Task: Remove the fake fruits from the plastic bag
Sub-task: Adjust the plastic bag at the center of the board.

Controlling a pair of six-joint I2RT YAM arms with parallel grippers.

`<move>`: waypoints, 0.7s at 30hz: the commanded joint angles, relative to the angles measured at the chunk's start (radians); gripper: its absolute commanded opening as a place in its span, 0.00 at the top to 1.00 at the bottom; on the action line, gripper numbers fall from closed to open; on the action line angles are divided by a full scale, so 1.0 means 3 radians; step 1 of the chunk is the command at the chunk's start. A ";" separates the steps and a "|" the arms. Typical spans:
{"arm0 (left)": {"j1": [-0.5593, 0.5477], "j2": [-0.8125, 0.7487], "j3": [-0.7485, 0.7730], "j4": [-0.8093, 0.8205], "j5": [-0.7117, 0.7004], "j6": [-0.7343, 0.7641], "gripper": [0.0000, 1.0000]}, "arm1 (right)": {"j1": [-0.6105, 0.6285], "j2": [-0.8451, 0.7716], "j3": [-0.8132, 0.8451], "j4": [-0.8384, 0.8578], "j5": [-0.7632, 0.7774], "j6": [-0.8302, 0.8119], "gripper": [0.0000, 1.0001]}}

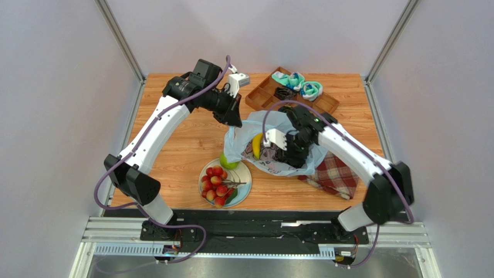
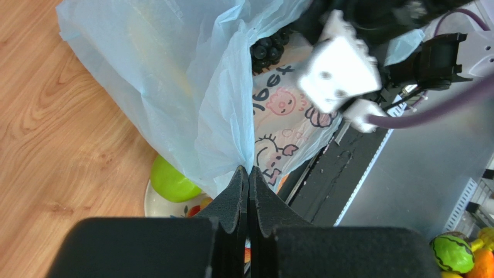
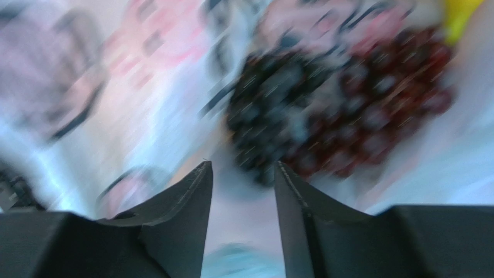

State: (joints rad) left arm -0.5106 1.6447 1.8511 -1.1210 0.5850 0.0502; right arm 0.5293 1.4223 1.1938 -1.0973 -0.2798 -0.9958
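Wooden boards of the table lie under both my arms, and grey walls stand around. At the middle of the table sits the plastic bag, pale blue and crinkled, with cartoon prints. My left claw is pressed fully together on a fold of the bag's edge and holds this thin film up. My right claw is down inside the mouth of the bag; its two fingers stand apart with nothing between them, and the dark grape bunch lies just beyond the tips, though this view is much blurred. The banana is in the bag too. The green apple and the red fruits rest on a plate just beside the bag. A plaid cloth lies on the bag's right side.
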 commanded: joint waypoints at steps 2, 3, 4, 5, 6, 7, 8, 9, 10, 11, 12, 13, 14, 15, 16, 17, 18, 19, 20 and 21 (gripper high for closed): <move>-0.0001 -0.0006 0.0058 0.0009 -0.0227 -0.0009 1.00 | 0.0010 0.0785 0.1158 0.0222 -0.0233 0.0469 0.49; -0.0001 -0.0016 0.0063 0.0004 -0.0237 -0.0014 1.00 | 0.0010 0.0908 0.1311 0.0201 -0.0274 0.0603 0.45; -0.0001 -0.0037 0.0063 0.0004 -0.0252 -0.0014 1.00 | 0.0010 0.1101 0.1485 0.0186 -0.0309 0.0792 0.44; -0.0001 -0.0052 0.0068 -0.0001 -0.0273 -0.0009 1.00 | 0.0010 0.1220 0.1760 0.0155 -0.0371 0.0966 0.42; -0.0001 -0.0062 0.0068 -0.0011 -0.0283 0.0001 1.00 | 0.0010 0.1317 0.1910 0.0049 -0.0407 0.1312 0.40; -0.0001 -0.0088 0.0068 -0.0017 -0.0324 0.0007 1.00 | 0.0010 0.1495 0.2017 -0.0003 -0.0447 0.1467 0.40; -0.0001 -0.0103 0.0063 -0.0017 -0.0339 0.0012 1.00 | 0.0015 0.1553 0.2150 -0.0054 -0.0443 0.1615 0.39; -0.0001 -0.0113 0.0053 -0.0017 -0.0349 0.0017 1.00 | 0.0015 0.1599 0.2177 -0.0055 -0.0423 0.1931 0.37; -0.0001 -0.0144 0.0027 -0.0017 -0.0360 0.0027 1.00 | 0.0010 0.1640 0.2192 -0.0065 -0.0453 0.2025 0.36; -0.0001 -0.0159 0.0007 -0.0012 -0.0370 0.0027 1.00 | 0.0025 0.1676 0.2172 -0.0075 -0.0473 0.2087 0.36; -0.0001 -0.0175 -0.0004 -0.0006 -0.0370 0.0042 1.00 | 0.0030 0.1676 0.2147 -0.0065 -0.0458 0.2092 0.36; -0.0001 -0.0190 -0.0019 -0.0006 -0.0385 0.0042 1.00 | 0.0046 0.1661 0.2096 -0.0029 -0.0347 0.2047 0.37; -0.0001 -0.0205 -0.0029 -0.0011 -0.0395 0.0042 1.00 | 0.0036 0.1595 0.2050 0.0047 -0.0280 0.1975 0.37; -0.0001 -0.0211 -0.0024 -0.0017 -0.0401 0.0047 1.00 | 0.0020 0.1539 0.1887 0.0098 -0.0203 0.1889 0.37; -0.0001 -0.0221 -0.0029 -0.0022 -0.0401 0.0048 1.00 | 0.0000 0.1472 0.1789 0.0149 -0.0030 0.1635 0.37; -0.0001 -0.0226 -0.0019 -0.0022 -0.0391 0.0048 1.00 | -0.0056 0.1385 0.1687 0.0226 0.0078 0.1531 0.38; -0.0001 -0.0226 -0.0019 -0.0022 -0.0380 0.0053 1.00 | -0.0102 0.1182 0.1392 0.0257 0.0170 0.1408 0.40; -0.0001 -0.0236 -0.0024 -0.0017 -0.0345 0.0053 1.00 | -0.0153 0.1023 0.1217 0.0288 0.0287 0.1225 0.40; -0.0006 -0.0241 -0.0029 -0.0017 -0.0334 0.0053 1.00 | -0.0250 0.0865 0.0978 0.0339 0.0359 0.1132 0.40; -0.0006 -0.0236 -0.0039 -0.0006 -0.0294 0.0053 1.00 | -0.0296 0.0509 0.0540 0.0344 0.0431 0.1070 0.41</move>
State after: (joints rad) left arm -0.5095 1.6218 1.8435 -1.1267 0.4728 0.0544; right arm 0.5133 1.8328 1.5894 -1.0256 -0.2855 -0.5476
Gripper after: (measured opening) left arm 0.007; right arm 0.602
